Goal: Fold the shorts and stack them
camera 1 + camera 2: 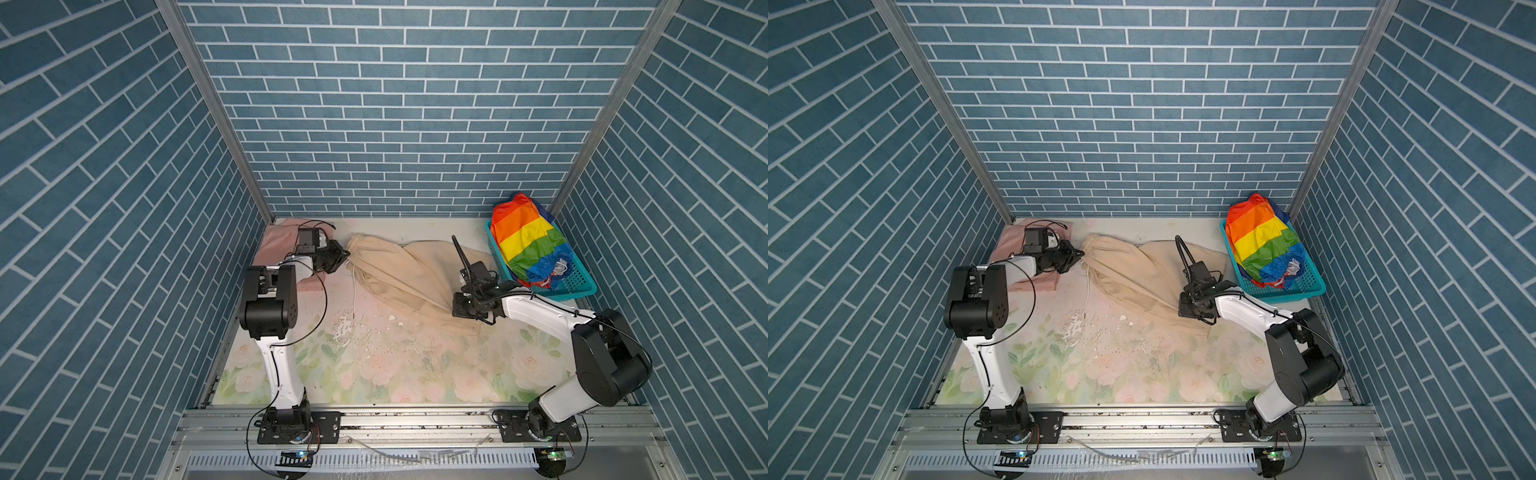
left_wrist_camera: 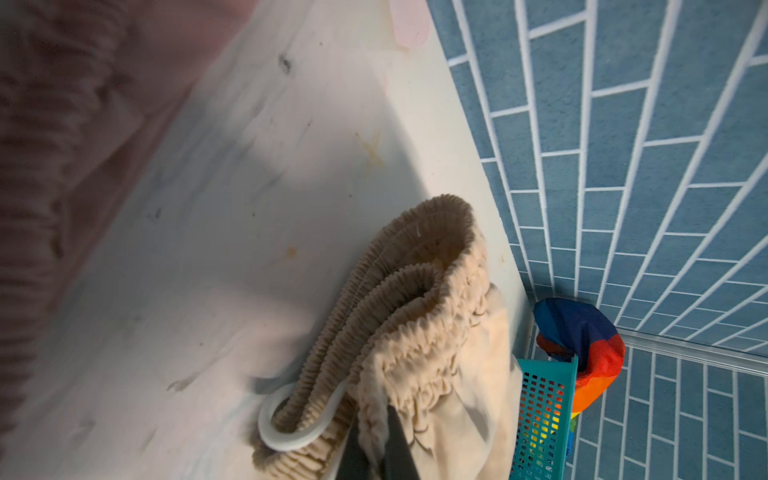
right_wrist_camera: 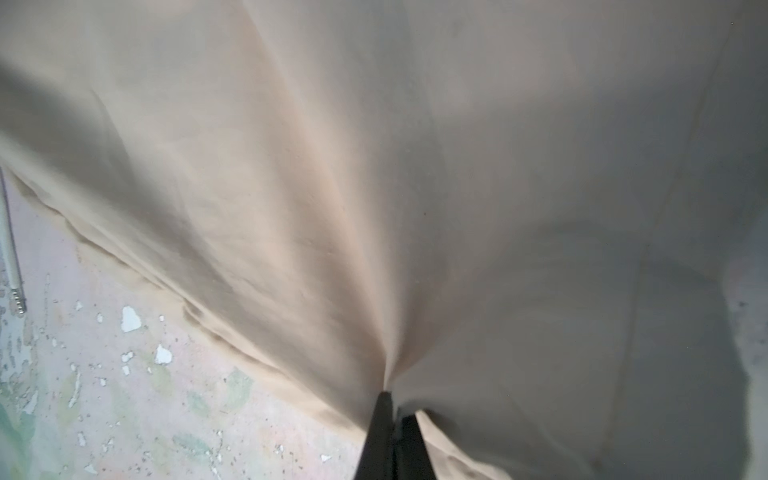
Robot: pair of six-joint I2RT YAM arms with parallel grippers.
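The beige shorts (image 1: 399, 270) (image 1: 1129, 270) lie stretched across the back of the table. My left gripper (image 1: 345, 254) (image 2: 376, 436) is shut on their gathered elastic waistband (image 2: 436, 291), next to the white drawstring loop (image 2: 286, 436). At the shorts' near right end my right gripper (image 1: 457, 309) (image 3: 395, 405) is shut on a pinch of the beige cloth (image 3: 374, 187). The pink shorts (image 1: 276, 241) (image 2: 50, 145) lie in the back left corner, partly hidden under my left arm. The rainbow-striped shorts (image 1: 528, 245) (image 1: 1264, 245) are heaped in the basket.
A teal perforated basket (image 1: 577, 286) (image 2: 540, 415) stands at the back right against the wall. Blue brick-pattern walls close in the back and both sides. The floral table surface (image 1: 374, 365) is worn and flaked near the middle. A drawstring end (image 3: 10, 257) trails on it.
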